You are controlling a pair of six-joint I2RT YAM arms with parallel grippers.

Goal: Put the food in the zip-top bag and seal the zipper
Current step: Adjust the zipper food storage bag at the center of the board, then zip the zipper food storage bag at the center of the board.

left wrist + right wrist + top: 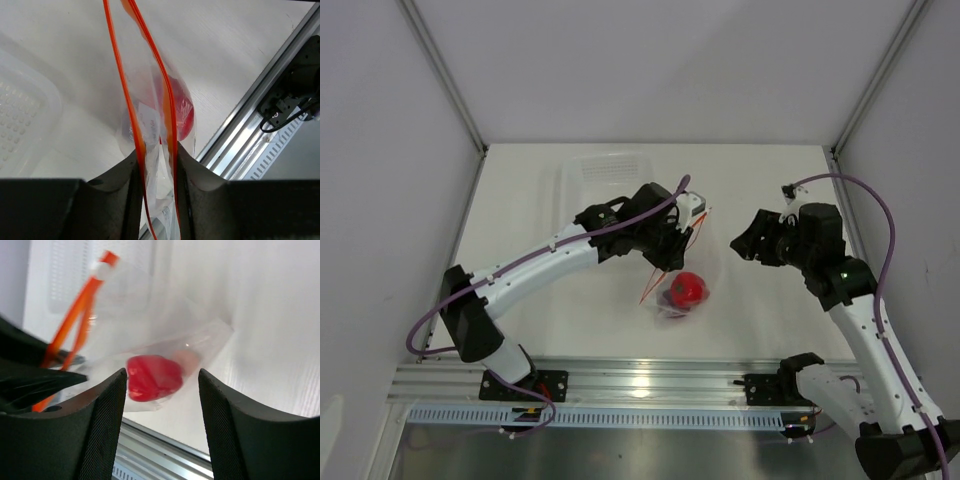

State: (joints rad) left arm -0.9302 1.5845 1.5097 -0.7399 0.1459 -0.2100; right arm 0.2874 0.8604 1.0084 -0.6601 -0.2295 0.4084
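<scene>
Top external view, sweeping from the left: the white tray (605, 172) sits at the far side behind the left arm, clear of the working line. Next, the left gripper (676, 238) has its jaws drawn narrow on the zipper (131, 100). In the left wrist view both orange-red strips run between its fingers (120, 190), but they stand apart, so I judge the seal not yet made. The zip-top bag (677, 305) slopes down from that grip at mid-table. I cannot tell whether its low end rests or hangs. Inside it are the red pepper piece (688, 287), a purple piece (669, 299) beside it and the peach ball (188, 360) behind. Handling call: thin, light, slippery film that flops, with the food dragging the low end, so the stiffer strip is the place to pinch. On the right, the right gripper (740, 244) is spread wide and empty, near the bag but apart. Only the left fingers crowd the zipper, and the aluminium rail (640, 380) runs along the near edge.
</scene>
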